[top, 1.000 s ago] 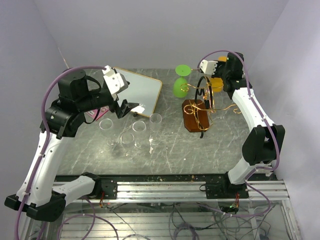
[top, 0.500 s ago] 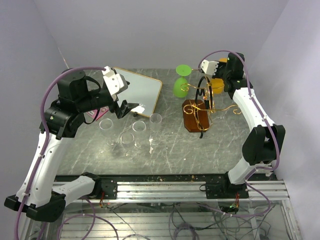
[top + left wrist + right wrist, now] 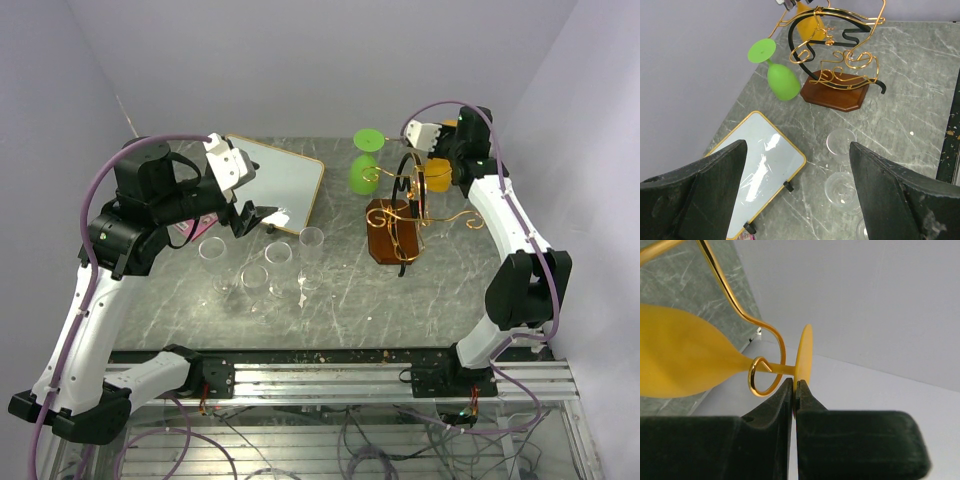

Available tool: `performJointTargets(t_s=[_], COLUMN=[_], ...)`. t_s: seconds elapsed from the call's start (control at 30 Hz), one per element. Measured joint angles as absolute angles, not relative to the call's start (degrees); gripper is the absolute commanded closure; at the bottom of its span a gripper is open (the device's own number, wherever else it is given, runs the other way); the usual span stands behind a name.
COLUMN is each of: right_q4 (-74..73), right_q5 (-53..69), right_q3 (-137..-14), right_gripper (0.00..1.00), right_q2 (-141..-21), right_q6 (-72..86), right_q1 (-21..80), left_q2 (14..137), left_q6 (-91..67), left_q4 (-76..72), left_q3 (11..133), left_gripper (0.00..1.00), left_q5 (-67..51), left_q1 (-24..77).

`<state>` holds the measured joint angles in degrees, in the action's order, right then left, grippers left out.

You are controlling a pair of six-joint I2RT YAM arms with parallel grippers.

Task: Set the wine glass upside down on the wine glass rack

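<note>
The gold wire rack (image 3: 408,200) stands on its dark brown base (image 3: 388,232) at the right of the table, and also shows in the left wrist view (image 3: 840,95). A green wine glass (image 3: 361,174) hangs bowl-down on its left arm. My right gripper (image 3: 437,136) is shut on the foot (image 3: 804,354) of a yellow wine glass (image 3: 675,360). The glass's stem lies in a curled gold loop (image 3: 760,376) of the rack. The yellow glass (image 3: 437,173) hangs at the rack's far side. My left gripper (image 3: 254,216) is open and empty above the table's left half.
Several clear glasses (image 3: 281,256) stand on the marble table below my left gripper, three of them seen in the left wrist view (image 3: 841,143). A white framed board (image 3: 282,180) lies at the back left. Purple walls close in behind the table and to the right.
My right gripper has shifted slightly to the right with the yellow glass. The left arm has not moved.
</note>
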<state>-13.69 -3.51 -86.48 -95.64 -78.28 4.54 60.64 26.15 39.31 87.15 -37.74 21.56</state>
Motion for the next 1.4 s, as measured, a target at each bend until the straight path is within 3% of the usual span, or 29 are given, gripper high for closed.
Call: performJointTargets(t_s=[1.4], right_q4=[-20.1], right_q5=[2.7], right_q3=[-85.9], right_gripper=[0.96], right_q2=[-93.3], right_q6=[-76.7], right_q1=[3.5], left_q2=[60.6], left_q6=[27.3], left_q4=[40.2], left_q3=[86.5], left_gripper=[0.06], left_q5=[-38.0], left_q1=[21.6])
